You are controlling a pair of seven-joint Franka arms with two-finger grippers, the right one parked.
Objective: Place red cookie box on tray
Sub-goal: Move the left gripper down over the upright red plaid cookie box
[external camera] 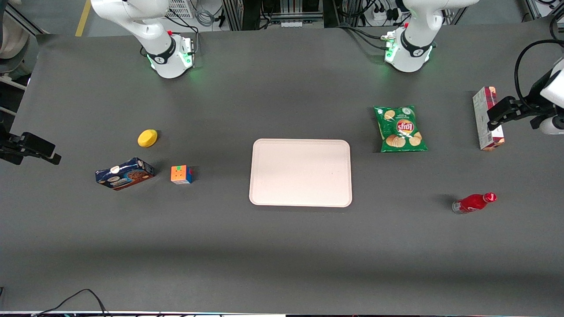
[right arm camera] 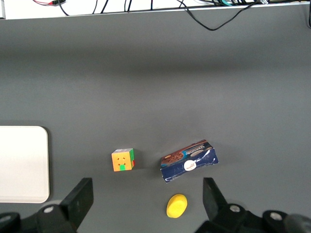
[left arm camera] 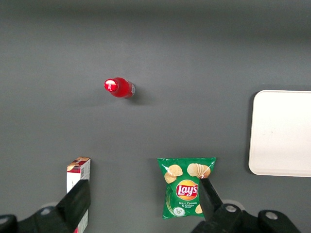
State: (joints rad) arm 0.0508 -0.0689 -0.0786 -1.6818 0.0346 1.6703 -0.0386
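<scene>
The red cookie box [external camera: 484, 119] lies flat at the working arm's end of the table, long and thin, with white and red sides. It also shows in the left wrist view [left arm camera: 77, 173]. The pale pink-beige tray [external camera: 300, 172] sits mid-table with nothing on it; one end of it shows in the left wrist view [left arm camera: 282, 133]. My left gripper [external camera: 495, 116] hangs open and empty above the table, beside the box. In the left wrist view, the gripper [left arm camera: 143, 201] has one finger over the box and the other over the chips bag.
A green Lay's chips bag [external camera: 399, 128] lies between the tray and the red box. A small red bottle [external camera: 473, 203] lies nearer the front camera. A blue cookie box [external camera: 124, 173], a colour cube [external camera: 181, 174] and a yellow object [external camera: 147, 138] lie toward the parked arm's end.
</scene>
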